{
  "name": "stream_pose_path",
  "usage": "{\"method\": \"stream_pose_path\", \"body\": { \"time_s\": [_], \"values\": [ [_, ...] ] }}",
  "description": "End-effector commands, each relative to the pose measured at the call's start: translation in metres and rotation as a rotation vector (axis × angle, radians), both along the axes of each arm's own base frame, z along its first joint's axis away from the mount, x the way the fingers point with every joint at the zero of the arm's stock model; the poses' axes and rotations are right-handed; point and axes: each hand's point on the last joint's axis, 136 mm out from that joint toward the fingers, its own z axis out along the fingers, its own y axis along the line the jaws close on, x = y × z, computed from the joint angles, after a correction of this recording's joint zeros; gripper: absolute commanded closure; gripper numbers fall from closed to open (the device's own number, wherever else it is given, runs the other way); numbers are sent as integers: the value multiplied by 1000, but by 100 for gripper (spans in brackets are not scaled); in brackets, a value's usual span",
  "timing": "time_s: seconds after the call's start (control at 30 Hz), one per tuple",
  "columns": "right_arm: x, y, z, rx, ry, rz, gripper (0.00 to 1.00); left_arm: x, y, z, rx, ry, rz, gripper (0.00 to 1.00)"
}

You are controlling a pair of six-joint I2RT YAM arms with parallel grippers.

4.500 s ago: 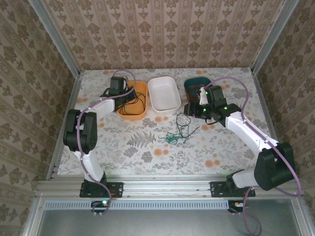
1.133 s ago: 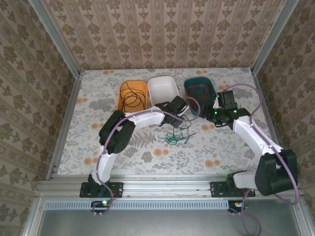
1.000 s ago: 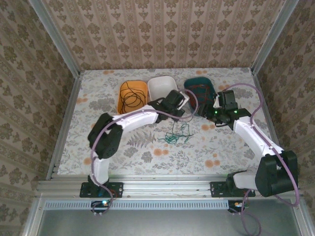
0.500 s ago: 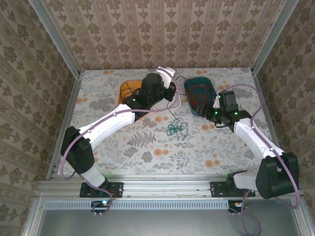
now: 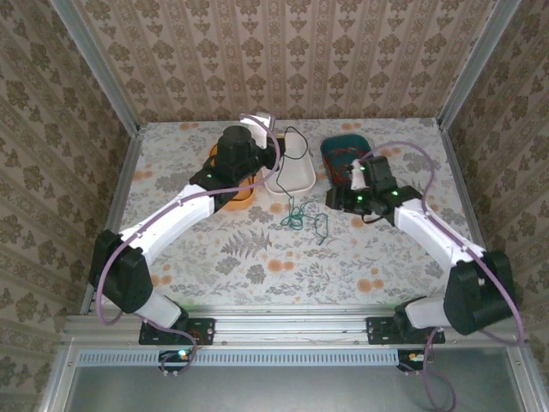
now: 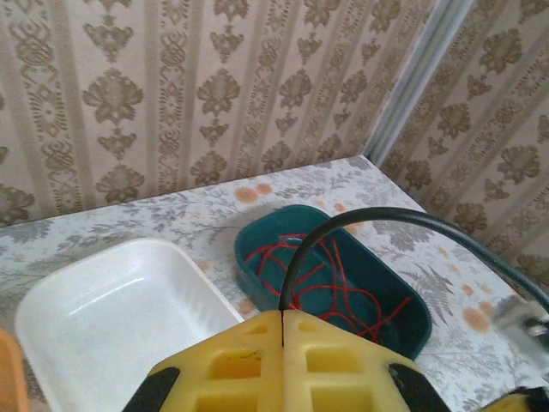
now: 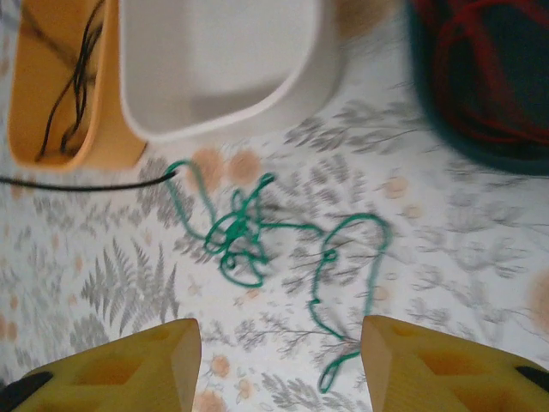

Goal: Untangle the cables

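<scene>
From its own wrist, the left gripper (image 6: 283,322) is seen clamped on a black cable (image 6: 377,213) above the red cable (image 6: 339,283) in a teal tub (image 6: 249,266); the right gripper (image 7: 279,360) hangs open and empty over the green cable (image 7: 236,236) on the table (image 7: 446,257)

No lettering, label, brand mark or numeral is legible on any surface. The wallpaper (image 5: 283,60) and the table covering (image 5: 257,257) carry ornament only: damask and floral motifs, without characters.
</scene>
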Motion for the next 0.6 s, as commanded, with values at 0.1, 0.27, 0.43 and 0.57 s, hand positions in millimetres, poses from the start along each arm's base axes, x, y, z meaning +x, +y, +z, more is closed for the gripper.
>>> {"method": "stream_pose_path", "body": {
  "time_s": [0.1, 0.27, 0.43, 0.57],
  "values": [
    [-8, 32, -35, -123, 120, 200, 47, -15, -13, 1, -8, 11, -59, 100],
    [17, 42, -58, -106, 158, 164, 47, -23, -18, 11, -16, -5, -90, 100],
    [12, 36, -97, -170, 296, 153, 48, -32, -17, 19, -29, -19, -105, 100],
    [2, 23, -123, -249, 381, 142, 49, -39, -14, 36, -61, -53, -120, 100]
  ]
}}
